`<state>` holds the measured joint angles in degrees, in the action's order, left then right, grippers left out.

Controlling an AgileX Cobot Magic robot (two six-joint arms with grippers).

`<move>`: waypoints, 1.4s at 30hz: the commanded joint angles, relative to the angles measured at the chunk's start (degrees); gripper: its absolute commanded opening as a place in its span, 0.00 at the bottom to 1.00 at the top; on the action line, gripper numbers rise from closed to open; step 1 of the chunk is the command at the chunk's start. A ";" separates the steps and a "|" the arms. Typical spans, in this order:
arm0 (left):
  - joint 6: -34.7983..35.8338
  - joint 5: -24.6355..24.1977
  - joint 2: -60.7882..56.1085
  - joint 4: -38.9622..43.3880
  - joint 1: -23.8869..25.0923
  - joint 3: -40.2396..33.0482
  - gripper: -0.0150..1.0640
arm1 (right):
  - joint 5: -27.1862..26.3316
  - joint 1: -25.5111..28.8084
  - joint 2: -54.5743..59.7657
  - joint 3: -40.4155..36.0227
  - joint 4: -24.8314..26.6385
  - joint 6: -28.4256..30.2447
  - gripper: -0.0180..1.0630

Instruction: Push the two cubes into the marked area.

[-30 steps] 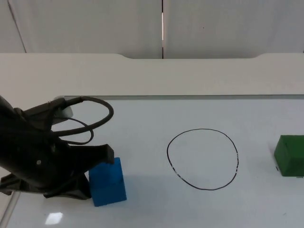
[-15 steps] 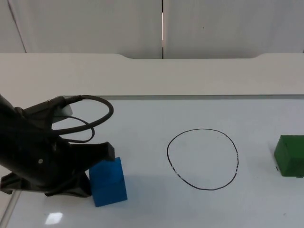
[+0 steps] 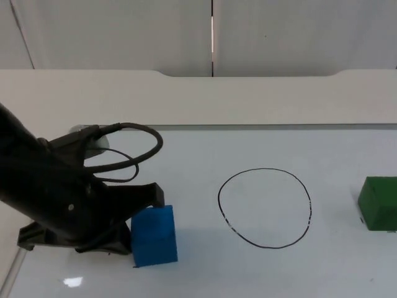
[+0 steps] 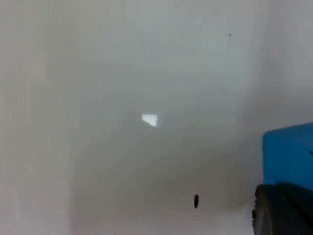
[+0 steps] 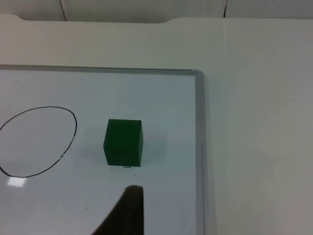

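Progress, early: left gripper (image 3: 127,233), fingers shut, against blue cube (image 3: 154,235) lower left; green cube (image 3: 379,203) far right untouched; circle (image 3: 264,208) holds neither; right gripper waits.

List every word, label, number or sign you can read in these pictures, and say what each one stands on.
No readable text anywhere.
The blue cube, beside the left gripper: plain faces, no label.
The green cube: plain faces; a tiny dark mark on the board at its base, too small to read.
The white board: only a hand-drawn black circle, a marking, not writing.
The right gripper bears no lettering that shows.
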<state>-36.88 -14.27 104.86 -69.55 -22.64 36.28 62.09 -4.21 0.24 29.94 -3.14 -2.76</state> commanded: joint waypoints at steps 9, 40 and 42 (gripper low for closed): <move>-0.28 -1.85 1.02 -1.48 -0.32 0.65 0.01 | -0.31 0.44 -0.24 -0.43 -0.27 0.14 0.99; -9.56 -1.81 1.02 -17.12 -4.83 0.71 0.01 | -0.31 0.44 -0.24 -0.43 -0.28 -0.02 0.99; -9.56 -1.69 1.02 -17.54 -4.83 0.85 0.01 | -0.31 0.44 -0.24 -0.43 -0.28 -0.02 0.99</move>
<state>-45.88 -16.54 105.79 -85.75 -27.15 36.88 62.09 -4.21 0.24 29.94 -3.14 -2.76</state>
